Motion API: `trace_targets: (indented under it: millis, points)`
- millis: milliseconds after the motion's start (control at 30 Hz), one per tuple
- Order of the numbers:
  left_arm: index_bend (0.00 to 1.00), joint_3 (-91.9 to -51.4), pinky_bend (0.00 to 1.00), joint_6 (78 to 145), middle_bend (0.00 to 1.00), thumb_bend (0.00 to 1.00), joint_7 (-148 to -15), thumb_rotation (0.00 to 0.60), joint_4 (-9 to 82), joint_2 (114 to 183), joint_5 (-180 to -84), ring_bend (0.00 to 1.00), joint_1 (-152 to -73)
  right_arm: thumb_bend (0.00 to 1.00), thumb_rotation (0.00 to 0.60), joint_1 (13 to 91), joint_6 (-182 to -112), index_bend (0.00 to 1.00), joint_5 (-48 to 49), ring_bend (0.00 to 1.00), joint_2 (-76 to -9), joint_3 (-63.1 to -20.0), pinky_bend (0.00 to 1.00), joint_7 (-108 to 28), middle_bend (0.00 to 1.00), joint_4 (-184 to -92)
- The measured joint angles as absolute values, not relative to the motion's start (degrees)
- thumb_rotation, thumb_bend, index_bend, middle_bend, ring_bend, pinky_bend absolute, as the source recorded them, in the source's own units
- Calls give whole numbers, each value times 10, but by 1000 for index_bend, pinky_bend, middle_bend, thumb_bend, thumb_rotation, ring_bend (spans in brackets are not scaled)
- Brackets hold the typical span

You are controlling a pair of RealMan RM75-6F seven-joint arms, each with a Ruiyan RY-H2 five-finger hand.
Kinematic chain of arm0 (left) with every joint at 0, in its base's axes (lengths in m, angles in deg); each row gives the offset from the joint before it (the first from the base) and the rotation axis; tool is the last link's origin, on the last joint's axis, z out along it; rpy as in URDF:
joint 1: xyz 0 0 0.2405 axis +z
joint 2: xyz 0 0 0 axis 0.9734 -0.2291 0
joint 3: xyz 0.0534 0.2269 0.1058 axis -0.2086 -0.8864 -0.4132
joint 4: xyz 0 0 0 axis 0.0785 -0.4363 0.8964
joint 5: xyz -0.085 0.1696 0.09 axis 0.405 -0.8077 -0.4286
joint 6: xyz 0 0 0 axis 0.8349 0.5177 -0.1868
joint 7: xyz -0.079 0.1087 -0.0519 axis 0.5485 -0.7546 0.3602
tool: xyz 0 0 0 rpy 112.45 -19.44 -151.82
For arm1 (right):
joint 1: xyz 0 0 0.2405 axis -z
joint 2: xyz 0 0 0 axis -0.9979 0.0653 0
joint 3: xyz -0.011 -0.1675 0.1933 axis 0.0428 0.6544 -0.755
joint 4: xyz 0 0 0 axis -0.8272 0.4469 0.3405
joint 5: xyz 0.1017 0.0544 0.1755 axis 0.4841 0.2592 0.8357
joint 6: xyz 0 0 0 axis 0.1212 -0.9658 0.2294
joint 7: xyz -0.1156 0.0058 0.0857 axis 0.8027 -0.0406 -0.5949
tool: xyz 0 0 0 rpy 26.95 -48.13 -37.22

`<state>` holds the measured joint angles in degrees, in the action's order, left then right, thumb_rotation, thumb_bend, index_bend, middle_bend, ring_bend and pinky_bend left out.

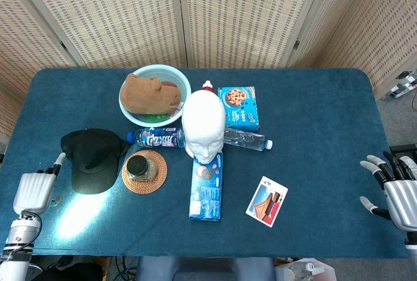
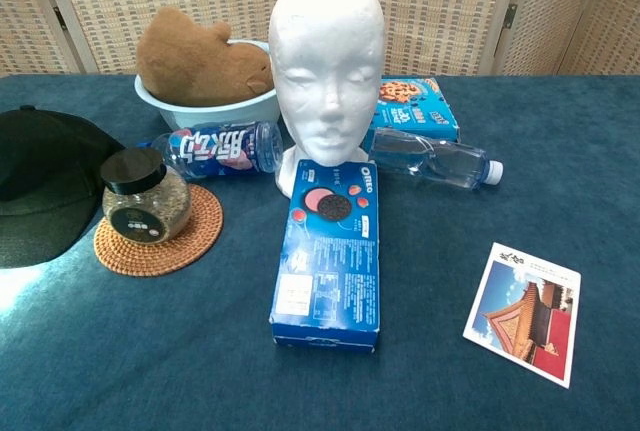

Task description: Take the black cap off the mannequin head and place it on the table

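The black cap (image 1: 92, 159) lies flat on the blue table (image 1: 313, 131) at the left, brim toward the front edge; the chest view shows the cap (image 2: 40, 186) at its left border. The white mannequin head (image 1: 203, 126) stands bare in the middle, also seen bare (image 2: 328, 71) in the chest view. My left hand (image 1: 36, 190) is off the cap, near the table's front left corner, holding nothing. My right hand (image 1: 391, 186) hovers past the right edge, fingers spread, empty.
A glass jar (image 1: 139, 168) sits on a woven coaster beside the cap. A basin with a brown plush (image 1: 151, 94), two bottles (image 1: 158, 139), a cookie box (image 1: 238, 107), an Oreo box (image 1: 207, 185) and a postcard (image 1: 267, 201) surround the head.
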<state>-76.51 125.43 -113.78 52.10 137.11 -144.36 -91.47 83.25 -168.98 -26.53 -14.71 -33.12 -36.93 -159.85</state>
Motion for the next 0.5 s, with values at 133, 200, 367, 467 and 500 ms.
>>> trace_targets:
  millis: [133, 200, 367, 467, 500]
  points:
    - [1, -753, 758, 1287, 435, 43, -1100, 600, 531, 1364, -1457, 484, -907, 191, 600, 833, -1688, 242, -264, 60, -146, -330, 145, -369, 200, -1599]
    - [23, -746, 728, 1301, 424, 43, -1070, 600, 540, 1360, -1464, 467, -902, 191, 600, 832, -1684, 242, -264, 60, -146, -329, 146, -369, 201, -1600]
    - [75, -734, 632, 1334, 377, 43, -1026, 600, 582, 1340, -1473, 404, -884, 192, 600, 827, -1671, 242, -268, 60, -145, -325, 147, -375, 202, -1602]
    - [75, -736, 563, 1344, 349, 42, -1028, 600, 606, 1330, -1475, 371, -872, 191, 600, 823, -1665, 242, -272, 64, -145, -322, 147, -377, 210, -1601]
    - [75, -738, 542, 1346, 339, 42, -1030, 600, 612, 1328, -1475, 362, -869, 191, 600, 822, -1663, 242, -273, 67, -146, -322, 147, -376, 213, -1600]
